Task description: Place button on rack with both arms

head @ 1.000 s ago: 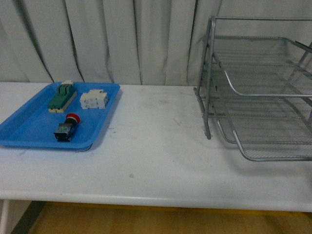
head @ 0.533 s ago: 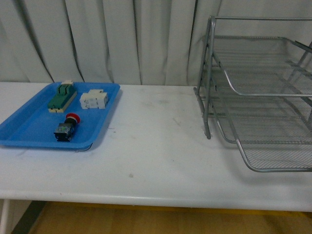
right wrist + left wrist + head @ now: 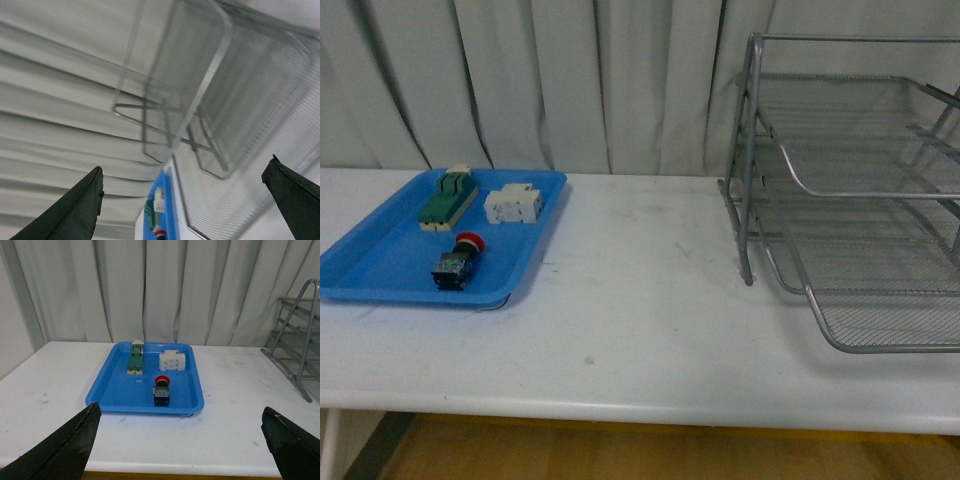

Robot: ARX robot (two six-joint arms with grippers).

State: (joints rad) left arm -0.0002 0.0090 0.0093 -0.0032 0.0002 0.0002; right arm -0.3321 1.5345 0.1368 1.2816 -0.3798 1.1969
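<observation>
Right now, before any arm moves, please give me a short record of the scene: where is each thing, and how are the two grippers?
button: lying in the blue tray, near its front edge, red cap pointing away from the robot
other tray contents: green block and white block, side by side behind the button
tray position: left part of the table
rack: right part of the table, apart from the tray
left gripper: open, holding nothing, facing the tray
right gripper: open, holding nothing, facing the rack
task state: button not yet picked up

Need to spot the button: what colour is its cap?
Red; the button shows best in left wrist view.
</observation>
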